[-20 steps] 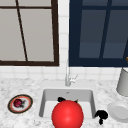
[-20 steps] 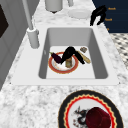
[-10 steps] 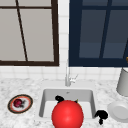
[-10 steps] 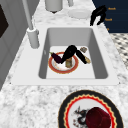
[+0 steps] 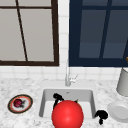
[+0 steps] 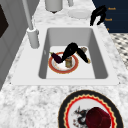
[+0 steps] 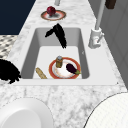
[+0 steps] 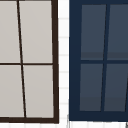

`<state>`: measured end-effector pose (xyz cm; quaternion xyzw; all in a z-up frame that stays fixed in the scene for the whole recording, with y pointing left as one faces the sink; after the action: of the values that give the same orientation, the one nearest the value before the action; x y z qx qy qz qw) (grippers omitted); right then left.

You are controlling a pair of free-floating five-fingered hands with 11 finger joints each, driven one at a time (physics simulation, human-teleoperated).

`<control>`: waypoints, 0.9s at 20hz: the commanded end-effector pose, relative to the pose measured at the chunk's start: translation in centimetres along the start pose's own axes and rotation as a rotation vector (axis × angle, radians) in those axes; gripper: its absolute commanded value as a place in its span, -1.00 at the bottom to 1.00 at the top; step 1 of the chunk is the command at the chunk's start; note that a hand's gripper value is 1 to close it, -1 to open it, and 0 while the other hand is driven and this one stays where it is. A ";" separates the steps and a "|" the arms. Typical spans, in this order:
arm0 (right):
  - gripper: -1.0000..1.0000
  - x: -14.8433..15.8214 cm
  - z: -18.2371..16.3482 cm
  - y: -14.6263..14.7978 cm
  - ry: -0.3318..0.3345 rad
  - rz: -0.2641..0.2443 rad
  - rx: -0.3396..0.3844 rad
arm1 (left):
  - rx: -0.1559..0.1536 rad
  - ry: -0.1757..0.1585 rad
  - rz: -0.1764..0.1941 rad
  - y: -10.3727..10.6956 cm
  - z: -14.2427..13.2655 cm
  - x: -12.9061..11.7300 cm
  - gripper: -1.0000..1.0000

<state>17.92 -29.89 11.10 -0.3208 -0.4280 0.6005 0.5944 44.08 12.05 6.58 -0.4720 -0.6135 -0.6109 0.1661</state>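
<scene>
Your left hand [image 6: 71, 50], fingers straight and holding nothing, hangs mid-frame over the jar [image 6: 68, 61] on the sink plate [image 6: 53, 67]; it looks rigid, slick, breakable, so grip its sides.

Two glass-fronted cabinets hang side by side above the sink. The left cabinet [image 8: 27, 60] has a dark brown frame and pale grey panes, and thin brown bars divide it into four parts. The right cabinet [image 8: 100, 60] has a dark blue frame with dim blue-grey panes, also divided by bars. Between them runs a narrow strip of white tiled wall [image 8: 63, 62]. At the bottom, just under this strip, the tip of the faucet [image 8: 68, 122] shows.
</scene>
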 end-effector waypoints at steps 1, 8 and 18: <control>0.00 0.0 0.0 0.0 0.000 0.000 0.000 | 0.089 0.053 -0.026 0.5 0.5 1.2 -1.00; 0.00 0.0 0.0 0.0 0.000 0.000 0.000 | 0.079 0.048 -0.039 1.0 1.3 2.7 -1.00; 0.00 0.0 0.0 0.0 0.000 0.000 0.000 | 0.089 0.050 -0.030 1.0 2.2 5.2 -1.00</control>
<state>17.92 -29.89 11.10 -0.3208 -0.4280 0.6005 0.5944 43.50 15.26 10.35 -0.4710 -0.6165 -0.6092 0.1639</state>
